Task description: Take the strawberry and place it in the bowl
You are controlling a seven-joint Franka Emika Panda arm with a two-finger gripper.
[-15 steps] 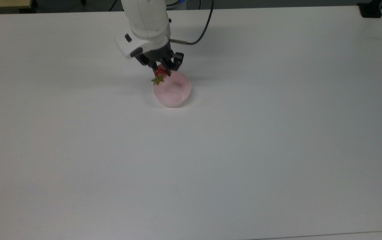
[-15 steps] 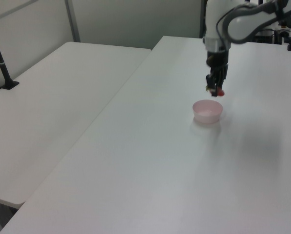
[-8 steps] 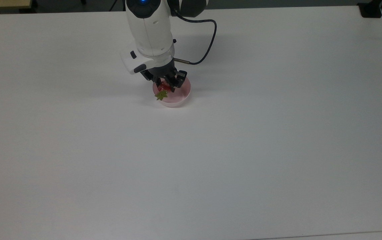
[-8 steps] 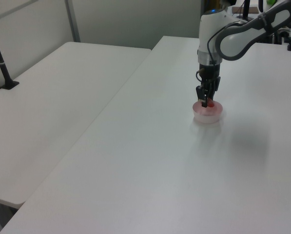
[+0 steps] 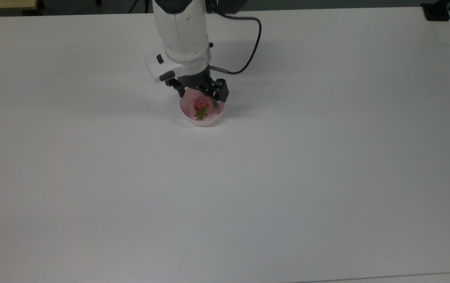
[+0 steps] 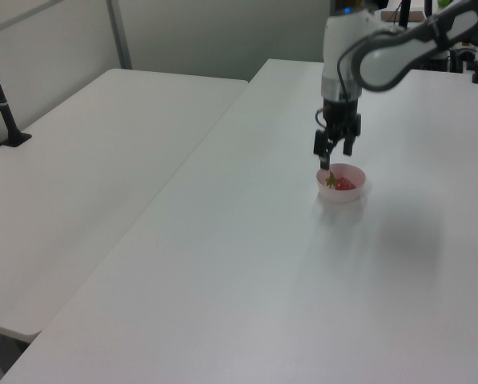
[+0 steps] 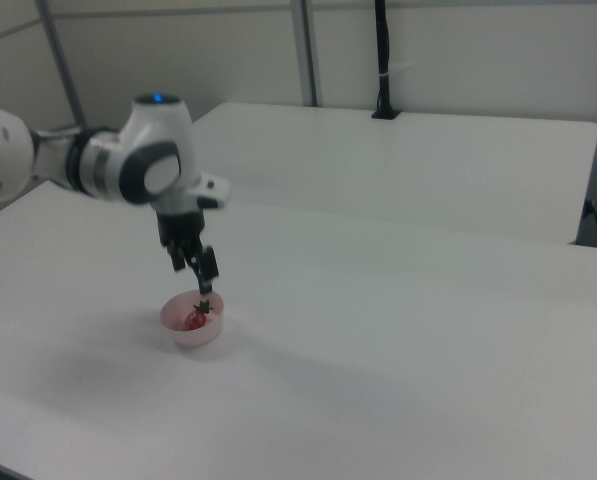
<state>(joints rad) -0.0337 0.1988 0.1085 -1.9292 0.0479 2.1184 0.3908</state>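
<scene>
Resting inside the bowl (image 5: 203,118), the strawberry (image 5: 200,105) lies free, green cap toward the top view's bottom. Gripper (image 5: 199,95) hangs just above the bowl, fingers spread and holding nothing, over the white table (image 5: 287,177).

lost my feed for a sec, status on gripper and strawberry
Gripper open, above the bowl. Strawberry lying in the bowl, clear of the fingers. Nothing in the way on the table.
</scene>
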